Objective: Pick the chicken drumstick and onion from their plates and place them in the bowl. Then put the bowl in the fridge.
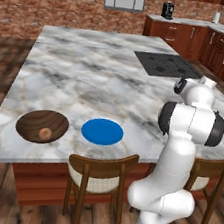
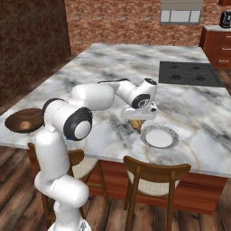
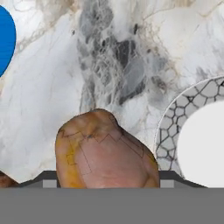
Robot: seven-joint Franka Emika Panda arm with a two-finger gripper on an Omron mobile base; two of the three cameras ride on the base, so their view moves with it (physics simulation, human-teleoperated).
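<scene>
My gripper (image 3: 109, 180) is shut on the chicken drumstick (image 3: 107, 151), a yellowish-tan piece that bulges up between the two dark fingertips. In the right base view the gripper (image 2: 136, 120) hangs just above the counter, with the drumstick (image 2: 135, 124) under it, left of the pale grey-white plate (image 2: 159, 136). That plate is bare. The blue plate (image 1: 102, 131) is bare too. The dark wooden bowl (image 1: 42, 126) sits left of the blue plate near the counter's front edge, with the round reddish-brown onion (image 1: 44, 133) inside. The fridge is out of view.
The marble island (image 1: 94, 76) has a black cooktop (image 1: 166, 65) at its far right. Two wooden chairs (image 1: 100, 175) stand against the front edge, below the plates. A coffee machine (image 1: 167, 10) stands on the back counter.
</scene>
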